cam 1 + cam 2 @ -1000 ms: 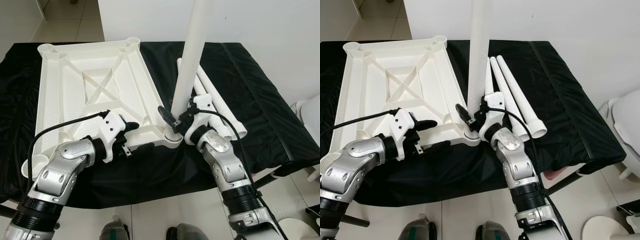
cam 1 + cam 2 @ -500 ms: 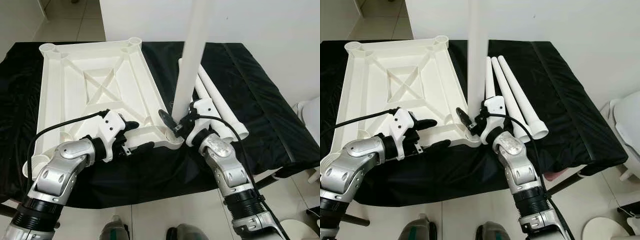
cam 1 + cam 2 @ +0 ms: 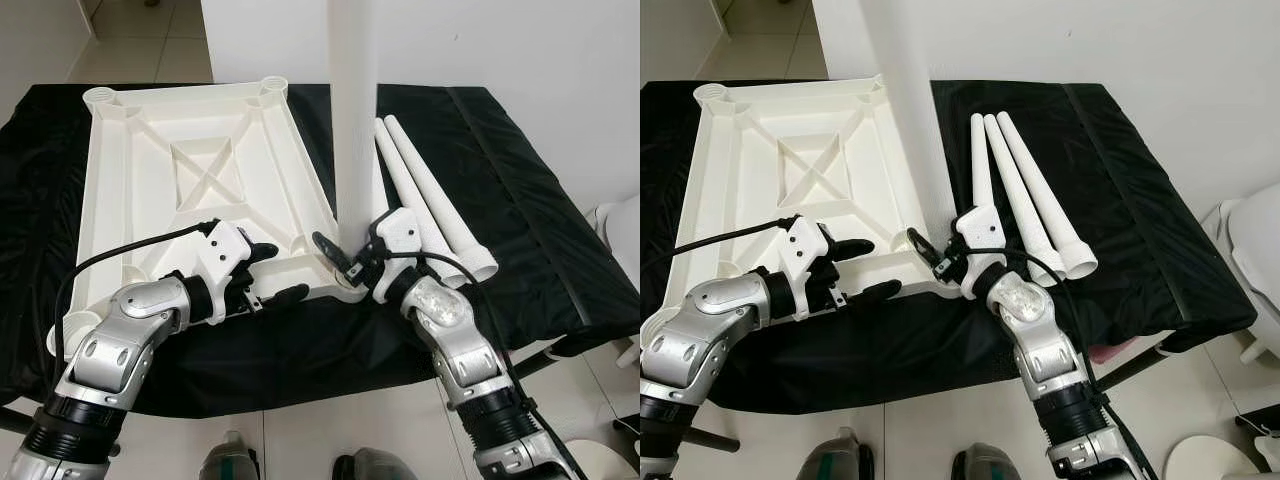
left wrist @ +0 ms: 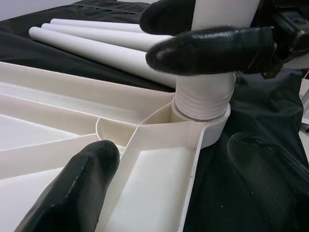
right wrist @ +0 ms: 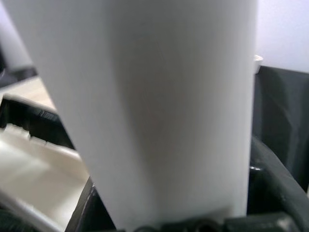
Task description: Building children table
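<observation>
Right tool (image 3: 352, 262) at center frame is clenched on the upright white table leg (image 3: 353, 120), whose top is cut off. Left tool (image 3: 268, 272), lower left, hangs released over the upturned table frame (image 3: 180, 170).

Leg (image 4: 205, 94) stands upright, threaded end seated in the corner socket (image 4: 212, 128) of the white top (image 4: 145, 169). Right gripper (image 4: 193, 34) is clamped around the leg just above the thread, fingers (image 4: 212, 48) wrapped across it. Left gripper (image 4: 174, 179) is open, one finger over the top's ribs, the other over the black cloth (image 4: 227, 193). Spare legs (image 4: 106, 41) lie on the cloth behind.
</observation>
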Controlling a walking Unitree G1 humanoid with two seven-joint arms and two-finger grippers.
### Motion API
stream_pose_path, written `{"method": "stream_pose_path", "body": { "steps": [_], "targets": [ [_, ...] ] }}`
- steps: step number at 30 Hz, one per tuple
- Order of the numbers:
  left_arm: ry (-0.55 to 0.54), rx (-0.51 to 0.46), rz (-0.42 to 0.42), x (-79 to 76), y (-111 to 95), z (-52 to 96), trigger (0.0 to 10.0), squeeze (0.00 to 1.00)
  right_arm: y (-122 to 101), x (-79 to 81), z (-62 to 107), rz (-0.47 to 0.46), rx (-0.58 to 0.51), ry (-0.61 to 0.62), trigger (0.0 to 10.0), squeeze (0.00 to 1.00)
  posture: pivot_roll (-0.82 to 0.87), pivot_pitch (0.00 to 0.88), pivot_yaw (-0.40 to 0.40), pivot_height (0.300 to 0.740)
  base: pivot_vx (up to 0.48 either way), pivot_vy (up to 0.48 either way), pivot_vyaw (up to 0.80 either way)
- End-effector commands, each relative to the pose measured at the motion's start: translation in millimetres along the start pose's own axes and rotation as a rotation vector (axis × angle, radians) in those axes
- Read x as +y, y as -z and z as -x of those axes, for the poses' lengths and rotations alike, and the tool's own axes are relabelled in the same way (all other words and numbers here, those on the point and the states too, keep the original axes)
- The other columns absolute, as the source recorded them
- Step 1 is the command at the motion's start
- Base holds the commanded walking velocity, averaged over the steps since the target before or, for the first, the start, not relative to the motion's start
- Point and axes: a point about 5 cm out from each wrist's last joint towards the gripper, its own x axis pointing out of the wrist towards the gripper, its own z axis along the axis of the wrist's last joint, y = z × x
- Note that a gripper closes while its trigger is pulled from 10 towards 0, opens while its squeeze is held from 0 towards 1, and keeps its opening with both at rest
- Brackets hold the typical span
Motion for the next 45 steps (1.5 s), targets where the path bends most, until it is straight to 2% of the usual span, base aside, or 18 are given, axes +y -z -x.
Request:
{"method": "stream_pose_path", "body": {
  "steps": [1,3,12,19,24,26,27,30,34,37,41,45],
  "targets": [
    [-0.045,0.011,-0.007,1.6,0,2.6,10.0,0.00,21,-0.5,9.3,-0.077,0.085,0.031,10.0,0.00,-0.01,0.015,-0.028,0.740,0.000,0.000,0.00],
    [-0.045,0.014,-0.005,1.6,0,3.9,10.0,0.00,28,-7.8,13.3,-0.173,0.076,0.126,10.0,0.00,-0.01,0.024,-0.024,0.740,0.000,0.000,0.00],
    [-0.046,0.018,-0.006,2.7,-1,5.9,10.0,0.00,35,-14.3,14.8,-0.312,0.060,0.229,10.0,0.00,0.00,0.031,-0.015,0.740,0.000,0.000,0.00],
    [-0.047,0.021,-0.009,3.2,-2,7.3,10.0,0.00,38,-12.4,15.3,-0.366,0.041,0.253,10.0,0.00,0.00,0.034,-0.013,0.740,0.000,0.000,0.00],
    [-0.045,0.022,-0.006,2.4,-2,8.0,10.0,0.00,36,-9.0,17.7,-0.324,0.006,0.237,10.0,0.00,0.00,0.037,-0.011,0.740,0.000,0.000,0.00],
    [-0.046,0.023,-0.005,2.4,-2,8.2,10.0,0.00,34,-7.0,17.4,-0.287,0.002,0.219,10.0,0.00,0.00,0.039,-0.011,0.740,0.000,0.000,0.00],
    [-0.047,0.024,-0.004,2.4,-2,8.2,10.0,0.00,32,-6.1,16.2,-0.239,0.003,0.209,10.0,0.00,0.00,0.039,-0.011,0.740,0.000,0.000,0.00],
    [-0.048,0.024,-0.003,2.0,-2,8.6,10.0,0.00,28,-5.7,12.6,-0.197,-0.003,0.196,10.0,0.00,0.00,0.039,-0.011,0.740,0.000,0.000,0.00],
    [-0.052,0.025,-0.002,2.1,-2,10.2,10.0,0.00,22,-8.6,5.5,-0.209,0.004,0.198,10.0,0.00,0.01,0.039,-0.011,0.740,0.000,0.000,0.00],
    [-0.054,0.026,-0.002,2.0,-3,11.0,10.0,0.00,22,-8.5,2.2,-0.200,0.037,0.191,10.0,0.00,0.01,0.040,-0.011,0.740,0.000,0.000,0.00],
    [-0.056,0.026,0.000,1.8,-3,11.7,10.0,0.00,27,-9.4,-0.1,-0.237,0.089,0.195,10.0,0.00,0.01,0.040,-0.012,0.740,0.000,0.000,0.00],
    [-0.060,0.026,0.002,2.0,-3,12.0,10.0,0.00,29,-11.7,-3.9,-0.199,0.131,0.180,10.0,0.00,0.02,0.040,-0.012,0.740,0.000,0.000,0.00]
  ]
}}
